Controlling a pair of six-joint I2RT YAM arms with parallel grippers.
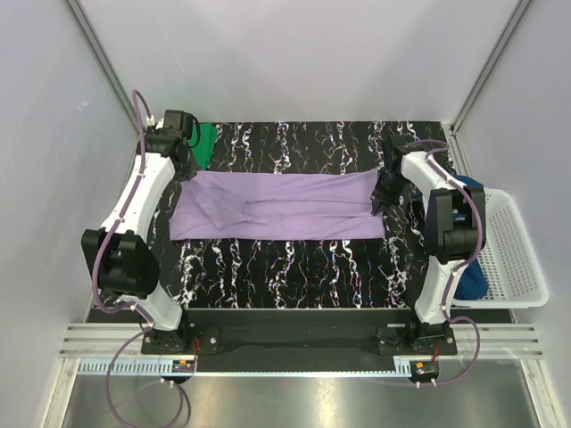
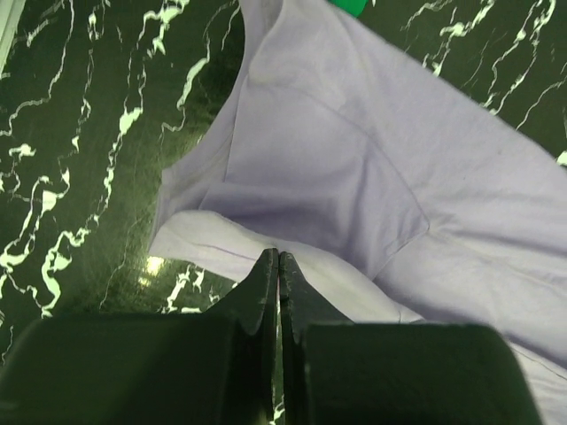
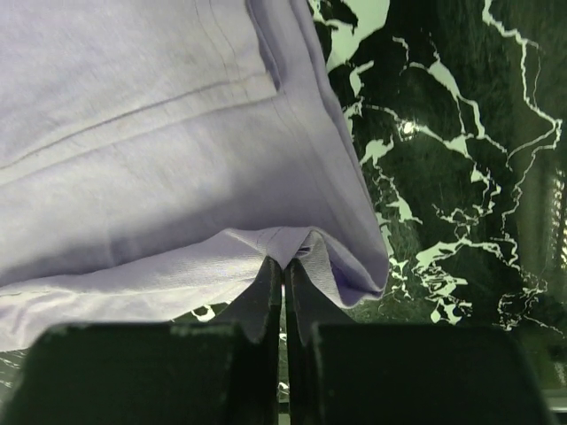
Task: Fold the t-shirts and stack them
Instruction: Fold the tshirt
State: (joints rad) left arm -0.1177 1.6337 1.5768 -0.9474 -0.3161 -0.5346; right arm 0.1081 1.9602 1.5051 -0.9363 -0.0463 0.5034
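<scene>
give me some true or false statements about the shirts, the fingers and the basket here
1. The lavender t-shirt lies stretched across the black marbled table. True.
2. The left arm's fingers are wide open. False: they are shut, pinching the lavender t-shirt's edge.
3. The right arm's fingers are shut on the lavender cloth. True.
4. The dark blue t-shirt is in the white basket. True.
5. The green t-shirt lies in the basket too. False: it is at the table's far left corner, behind the left arm.
</scene>
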